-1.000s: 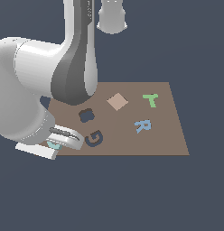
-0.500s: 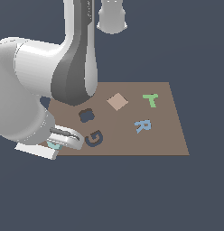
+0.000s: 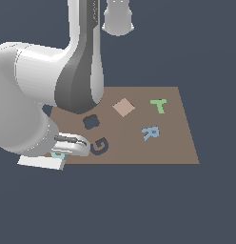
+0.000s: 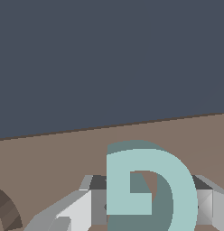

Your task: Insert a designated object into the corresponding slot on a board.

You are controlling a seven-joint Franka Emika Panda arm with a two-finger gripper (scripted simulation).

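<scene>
Simply pale teal G block (image 4: 150, 189), darker-sided

A tan diamond (image 3: 123, 107) lies flat, with a green T (image 3: 159, 105) well apart toward the exterior view's right. A blue R (image 3: 150, 133) sits near the T (both flat, clear of each other). A dark cross-shaped recess (image 3: 92, 122) lies beside the diamond, toward the exterior view's left.

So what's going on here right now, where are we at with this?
The arm's gripper sits low at the board's corner on the exterior view's left, with the pale teal G block between its fingers; whether they clamp it isn't clear. The G-shaped slot beside it is empty, so insertion isn't done. The blue R, green T and tan diamond lie untouched.
</scene>
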